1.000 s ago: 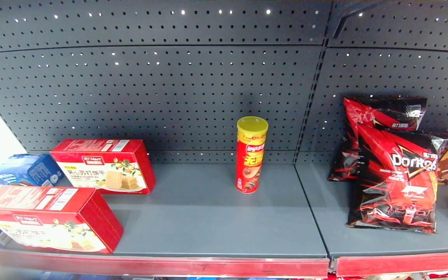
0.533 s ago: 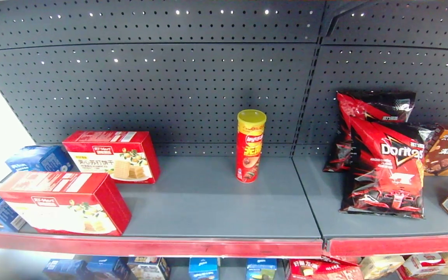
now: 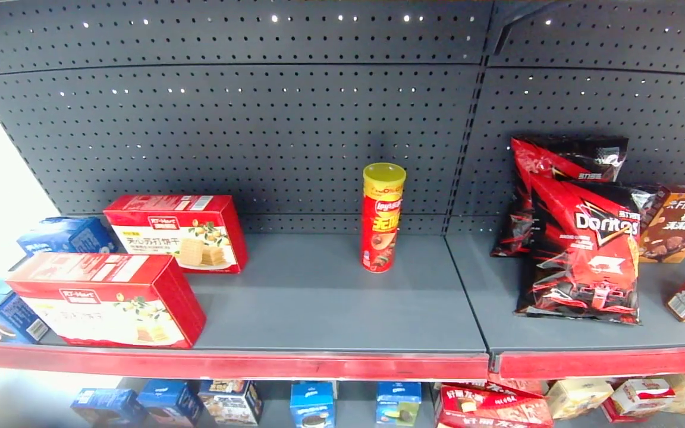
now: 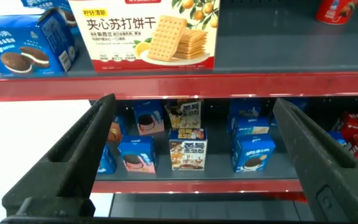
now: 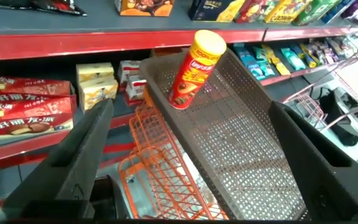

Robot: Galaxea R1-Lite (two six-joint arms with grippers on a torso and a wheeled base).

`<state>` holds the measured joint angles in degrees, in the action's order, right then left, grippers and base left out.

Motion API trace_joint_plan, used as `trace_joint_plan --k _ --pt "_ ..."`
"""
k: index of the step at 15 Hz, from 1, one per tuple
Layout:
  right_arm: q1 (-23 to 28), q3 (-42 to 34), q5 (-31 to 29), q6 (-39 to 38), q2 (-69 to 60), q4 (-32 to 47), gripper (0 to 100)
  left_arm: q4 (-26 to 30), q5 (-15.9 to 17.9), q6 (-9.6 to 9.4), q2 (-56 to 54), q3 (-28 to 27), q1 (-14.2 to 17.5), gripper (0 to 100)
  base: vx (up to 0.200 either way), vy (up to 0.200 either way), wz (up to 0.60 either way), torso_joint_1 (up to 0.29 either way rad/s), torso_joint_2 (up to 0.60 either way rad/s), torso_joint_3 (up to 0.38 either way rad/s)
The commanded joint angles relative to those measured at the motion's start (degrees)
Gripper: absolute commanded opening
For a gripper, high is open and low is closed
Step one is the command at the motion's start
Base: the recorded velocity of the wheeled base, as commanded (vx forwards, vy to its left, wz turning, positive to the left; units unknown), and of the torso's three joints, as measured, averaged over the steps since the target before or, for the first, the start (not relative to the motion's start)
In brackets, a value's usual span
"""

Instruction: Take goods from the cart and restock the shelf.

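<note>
A red chip can with a yellow lid (image 3: 383, 217) stands upright at the back middle of the grey shelf (image 3: 319, 309). A second can of the same kind (image 5: 194, 68) stands upright in the grey perforated cart basket (image 5: 247, 155). My right gripper (image 5: 191, 107) hangs open above and in front of that basket, a short way from the can, with nothing between its fingers. My left gripper (image 4: 194, 104) is open and holds nothing, level with the shelf's red front edge (image 4: 166, 87), facing the lower shelf.
Two red cracker boxes (image 3: 110, 300) and blue cookie boxes (image 3: 66, 235) fill the shelf's left. Red-black chip bags (image 3: 580, 249) and brown boxes (image 3: 678, 223) stand on the right. The lower shelf holds several small boxes (image 3: 313, 407). The cart has an orange wire frame (image 5: 160, 168).
The whole head view has shifted: the shelf sits higher and smaller in it and the lower shelf has come into sight. The goods on the shelf have not moved.
</note>
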<state>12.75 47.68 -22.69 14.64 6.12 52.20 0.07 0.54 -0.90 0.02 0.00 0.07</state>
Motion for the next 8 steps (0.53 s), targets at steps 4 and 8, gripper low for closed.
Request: trace_joint_plan --k 4,8 --pt "-0.01 -0.04 0.01 0.04 -0.06 -0.08 100 0.01 -0.01 -0.06 -0.02 0.00 0.01 100 0.000 0.000 -0.60 0.004 0.00 0.004" --pt "-0.01 -0.30 0.01 -0.05 -0.06 -0.08 100 0.01 -0.01 -0.06 -0.02 0.00 0.01 100 0.000 0.000 -0.60 0.004 0.00 0.002"
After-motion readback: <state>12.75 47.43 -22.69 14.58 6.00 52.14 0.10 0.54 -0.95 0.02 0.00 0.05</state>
